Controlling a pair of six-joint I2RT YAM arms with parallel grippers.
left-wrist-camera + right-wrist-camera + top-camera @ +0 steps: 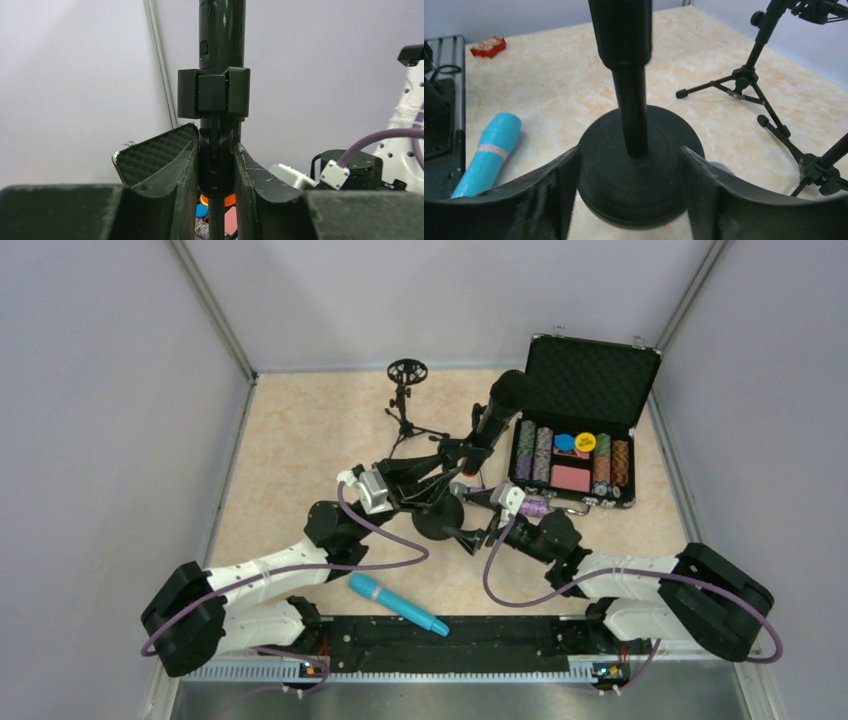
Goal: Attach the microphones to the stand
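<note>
Counter (290,440) crowded: chip case (590,375), tripod (742,80), cyan microphone (397,604). We see left jaws clamping stand (624,180) pole, right jaws open astride base.

A robotics lab test cell — a walled-in bench with two arms fixed to it.

Plain pale walls (100,390) close the tabletop (290,440) on three sides, joined at the far corners by bare aluminium posts (212,308); along the near edge a black mounting plate (500,645) lies beside a slotted metal rail (450,670), with the left arm (270,575) and right arm (640,575) bolted there, purple cables (400,545) looping loose; the marbled beige surface carries an unrelated mix of props — a round-base stand (438,520) mid-table holding a black microphone (500,405), a tripod stand (405,400) toward the far edge, a cyan microphone (395,603) by the near edge, an open case of poker chips (590,370) toward the far right corner.
</note>
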